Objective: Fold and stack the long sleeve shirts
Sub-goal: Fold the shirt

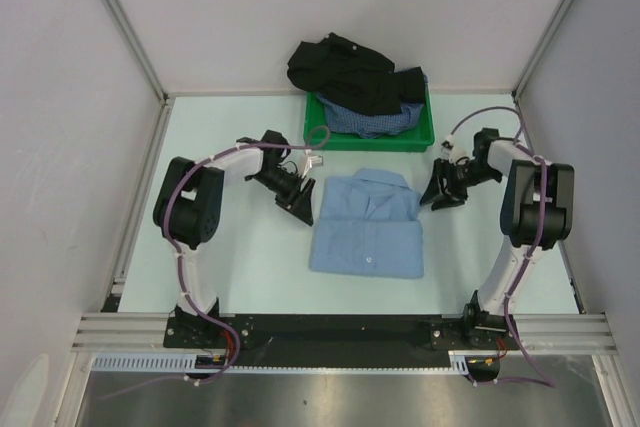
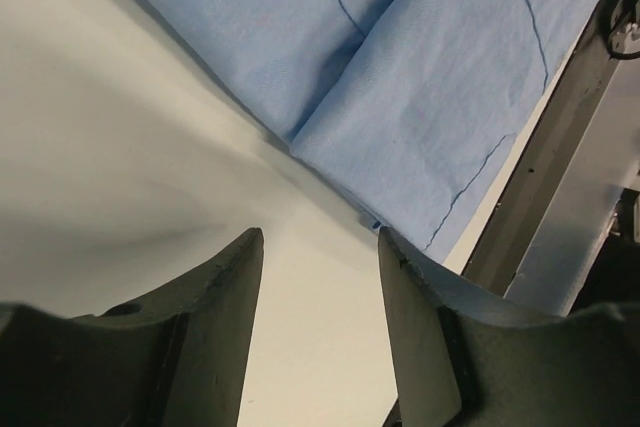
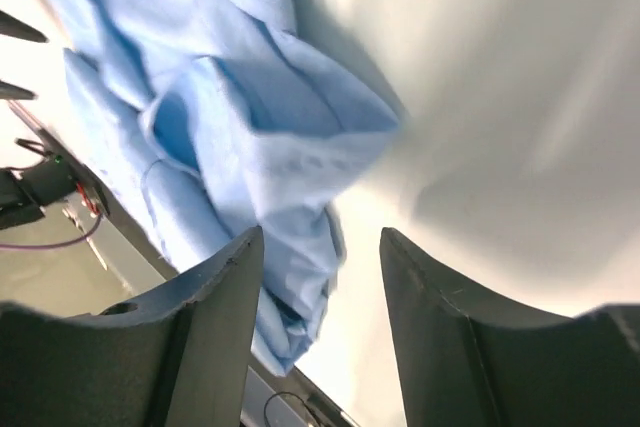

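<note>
A light blue shirt (image 1: 368,223) lies folded into a rectangle on the table's middle, collar to the far side. It also shows in the left wrist view (image 2: 400,77) and the right wrist view (image 3: 230,137). A black shirt (image 1: 345,72) and a dark-blue checked shirt (image 1: 375,119) lie heaped in the green tray (image 1: 425,135). My left gripper (image 1: 300,209) is open and empty, just left of the blue shirt; in its wrist view (image 2: 320,247) only table lies between the jaws. My right gripper (image 1: 438,197) is open and empty, just right of the shirt's collar end (image 3: 320,247).
The green tray stands at the table's far side, against the back wall. Grey walls and aluminium frame rails (image 1: 125,22) close in the table on three sides. A metal rail (image 1: 340,332) runs along the near edge between the arm bases.
</note>
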Robot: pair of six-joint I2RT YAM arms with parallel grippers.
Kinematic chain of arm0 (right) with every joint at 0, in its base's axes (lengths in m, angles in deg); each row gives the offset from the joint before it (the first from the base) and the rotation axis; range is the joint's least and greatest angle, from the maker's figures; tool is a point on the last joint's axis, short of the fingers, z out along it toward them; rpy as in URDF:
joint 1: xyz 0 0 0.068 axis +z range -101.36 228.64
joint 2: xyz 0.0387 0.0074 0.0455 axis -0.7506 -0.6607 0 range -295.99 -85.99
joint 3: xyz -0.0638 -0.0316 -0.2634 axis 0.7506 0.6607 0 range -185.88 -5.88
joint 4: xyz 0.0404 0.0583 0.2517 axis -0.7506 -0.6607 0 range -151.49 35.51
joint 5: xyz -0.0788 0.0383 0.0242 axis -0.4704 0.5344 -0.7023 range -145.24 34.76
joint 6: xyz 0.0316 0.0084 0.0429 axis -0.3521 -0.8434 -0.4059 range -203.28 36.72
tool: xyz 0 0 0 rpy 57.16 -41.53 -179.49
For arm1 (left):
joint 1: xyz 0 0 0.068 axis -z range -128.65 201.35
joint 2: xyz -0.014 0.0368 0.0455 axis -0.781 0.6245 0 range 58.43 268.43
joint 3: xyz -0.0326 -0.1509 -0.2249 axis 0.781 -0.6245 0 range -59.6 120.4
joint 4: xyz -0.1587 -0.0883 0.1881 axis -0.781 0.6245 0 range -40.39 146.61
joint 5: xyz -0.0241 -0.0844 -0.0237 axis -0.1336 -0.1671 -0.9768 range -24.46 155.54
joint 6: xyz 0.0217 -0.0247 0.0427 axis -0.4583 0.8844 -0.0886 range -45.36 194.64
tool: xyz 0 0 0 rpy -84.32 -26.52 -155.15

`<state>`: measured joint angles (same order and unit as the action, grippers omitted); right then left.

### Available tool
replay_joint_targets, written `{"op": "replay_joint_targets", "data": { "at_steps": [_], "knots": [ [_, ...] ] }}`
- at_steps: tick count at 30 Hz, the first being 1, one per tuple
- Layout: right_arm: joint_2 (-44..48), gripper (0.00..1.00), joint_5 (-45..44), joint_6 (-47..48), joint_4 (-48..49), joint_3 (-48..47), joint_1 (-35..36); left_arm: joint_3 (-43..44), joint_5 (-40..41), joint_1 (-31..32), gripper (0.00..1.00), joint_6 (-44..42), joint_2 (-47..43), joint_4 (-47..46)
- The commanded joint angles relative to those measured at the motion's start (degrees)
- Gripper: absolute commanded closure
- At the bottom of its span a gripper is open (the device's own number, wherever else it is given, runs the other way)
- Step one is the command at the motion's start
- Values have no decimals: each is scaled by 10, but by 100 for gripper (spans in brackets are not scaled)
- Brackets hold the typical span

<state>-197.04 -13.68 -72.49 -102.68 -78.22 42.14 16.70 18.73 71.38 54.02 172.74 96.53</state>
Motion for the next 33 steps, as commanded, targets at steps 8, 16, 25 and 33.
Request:
{"op": "replay_joint_targets", "data": {
  "at_steps": [8, 16, 25, 33],
  "knots": [
    [104, 45, 58, 25, -35, 54, 38, 40, -43, 10, 46, 86, 17, -40],
    [100, 47, 33, 34, -13, 78, 54, 36, -28, 29, 48, 80, 23, -31],
    [92, 73, 41, 34, -7, 78, 62, 41, -29, 49, 50, 76, 39, -31],
    [94, 100, 41, 32, -2, 81, 61, 39, -29, 55, 69, 88, 32, -43]
  ]
}}
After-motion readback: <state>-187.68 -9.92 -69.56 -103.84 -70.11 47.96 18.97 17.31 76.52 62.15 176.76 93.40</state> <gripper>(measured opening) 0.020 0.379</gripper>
